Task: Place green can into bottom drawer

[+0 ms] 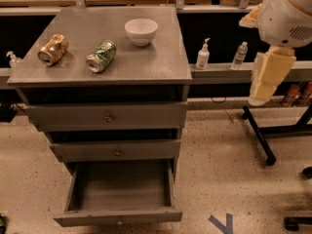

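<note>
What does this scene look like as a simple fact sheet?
green can: dented, lying on its side on the grey cabinet top
gold can: lying just left of the green can
white bowl: upright, behind and to the right of the green can
bottom drawer: pulled open, nothing seen inside
upper two drawers: closed
claw: far right, off to the side of the cabinet, well apart from the green can
task status: green can not yet picked up

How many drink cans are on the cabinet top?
2: the gold-orange can near the left edge, the green can just right of it. None looks hidden. The claw hangs at far right, beside the cabinet.
</note>
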### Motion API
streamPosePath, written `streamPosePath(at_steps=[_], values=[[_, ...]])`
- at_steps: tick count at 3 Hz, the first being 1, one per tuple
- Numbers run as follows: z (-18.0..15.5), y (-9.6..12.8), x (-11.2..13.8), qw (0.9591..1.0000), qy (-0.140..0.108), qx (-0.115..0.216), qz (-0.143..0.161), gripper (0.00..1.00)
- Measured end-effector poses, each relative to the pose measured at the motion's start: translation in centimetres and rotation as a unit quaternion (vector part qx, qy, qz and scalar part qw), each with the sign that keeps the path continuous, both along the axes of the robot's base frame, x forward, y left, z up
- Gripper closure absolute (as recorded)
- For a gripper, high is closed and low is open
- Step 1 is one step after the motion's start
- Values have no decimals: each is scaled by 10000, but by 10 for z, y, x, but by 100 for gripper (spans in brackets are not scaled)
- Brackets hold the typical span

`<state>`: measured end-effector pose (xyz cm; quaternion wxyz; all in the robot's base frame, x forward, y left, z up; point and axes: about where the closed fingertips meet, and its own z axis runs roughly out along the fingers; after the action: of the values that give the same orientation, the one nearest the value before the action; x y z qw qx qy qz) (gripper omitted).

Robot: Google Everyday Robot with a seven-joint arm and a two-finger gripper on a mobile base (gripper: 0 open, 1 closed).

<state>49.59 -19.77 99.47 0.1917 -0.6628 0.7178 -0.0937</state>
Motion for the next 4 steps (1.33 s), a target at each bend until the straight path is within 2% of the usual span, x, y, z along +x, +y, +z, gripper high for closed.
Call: streamPosePath(at_steps=[1,2,3,4], values=[[39,79,81,9788,-1070,-700,1602,0],[17,165,119,9441,-1055,-1286,2845,0],[14,206,122,9292,-1091,-1371,3254,0],[14,205,122,9298,-1093,-1360,3241,0]])
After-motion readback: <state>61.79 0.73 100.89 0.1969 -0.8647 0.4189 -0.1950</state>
